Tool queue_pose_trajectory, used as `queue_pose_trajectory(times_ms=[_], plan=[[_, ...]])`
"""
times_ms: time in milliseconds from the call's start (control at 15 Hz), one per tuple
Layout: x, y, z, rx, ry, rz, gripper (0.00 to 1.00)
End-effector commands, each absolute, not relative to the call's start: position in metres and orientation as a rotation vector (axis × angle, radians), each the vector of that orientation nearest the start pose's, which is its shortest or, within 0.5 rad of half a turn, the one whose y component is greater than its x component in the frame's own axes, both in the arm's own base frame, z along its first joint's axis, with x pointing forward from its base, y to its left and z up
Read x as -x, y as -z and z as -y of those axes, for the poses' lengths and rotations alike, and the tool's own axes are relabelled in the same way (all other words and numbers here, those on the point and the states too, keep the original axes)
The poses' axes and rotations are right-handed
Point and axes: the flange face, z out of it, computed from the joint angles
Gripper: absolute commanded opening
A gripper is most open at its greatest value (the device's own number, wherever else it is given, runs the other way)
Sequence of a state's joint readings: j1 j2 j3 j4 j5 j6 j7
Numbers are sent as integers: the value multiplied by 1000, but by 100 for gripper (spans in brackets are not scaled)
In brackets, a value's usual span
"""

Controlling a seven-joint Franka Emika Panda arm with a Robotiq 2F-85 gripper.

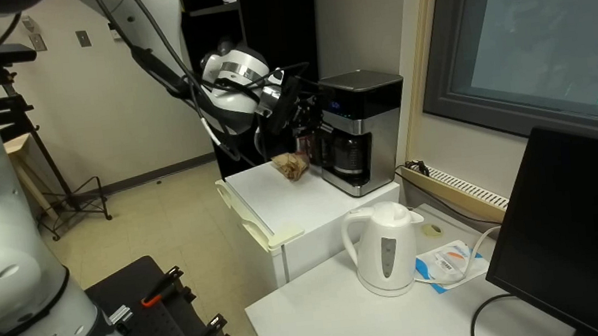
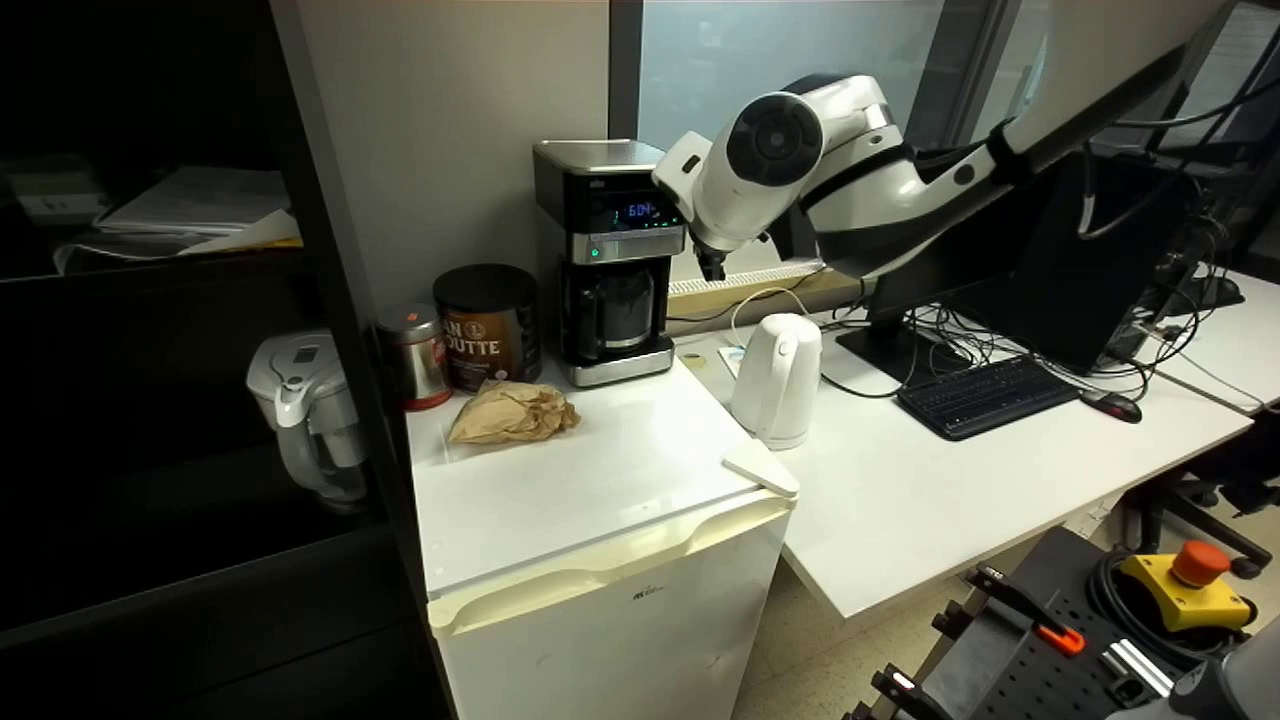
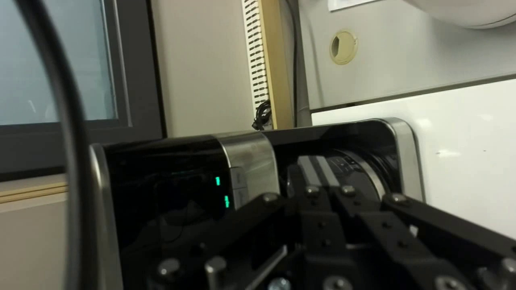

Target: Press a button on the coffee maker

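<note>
Well, one drip coffee maker (image 2: 625, 243) stands on the mini fridge (image 2: 600, 480), one carafe (image 2: 628, 310) in its recess. In the wrist view the claw (image 3: 317, 169), jaws pressed together, hides part of the machine's front; whether they touch I cannot tell. Nearby are two canisters (image 2: 487, 335) and one paper bag (image 2: 513, 412); on the counter (image 2: 900, 530), one electric kettle (image 2: 775, 385), cut off in the wrist view.

Both exterior views look down on the coffee maker (image 2: 612, 248); the wrist view faces it closely.
</note>
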State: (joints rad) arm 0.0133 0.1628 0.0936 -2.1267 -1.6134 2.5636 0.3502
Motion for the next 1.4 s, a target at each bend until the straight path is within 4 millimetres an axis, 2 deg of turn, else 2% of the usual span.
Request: queue_pose_trajectory(times_ms=[0,467,867,1267,1333], plan=[[-596,-346,-74,-1829,-586,-1129,3],[-620,-337,-72,-1798,-679,-1123,3],[-632,-336,-71,-1767,-727,-1123,3],[-627,-334,-69,-1768,-740,-1131,3],[-620,-331,-71,-1792,-731,-1152,3]])
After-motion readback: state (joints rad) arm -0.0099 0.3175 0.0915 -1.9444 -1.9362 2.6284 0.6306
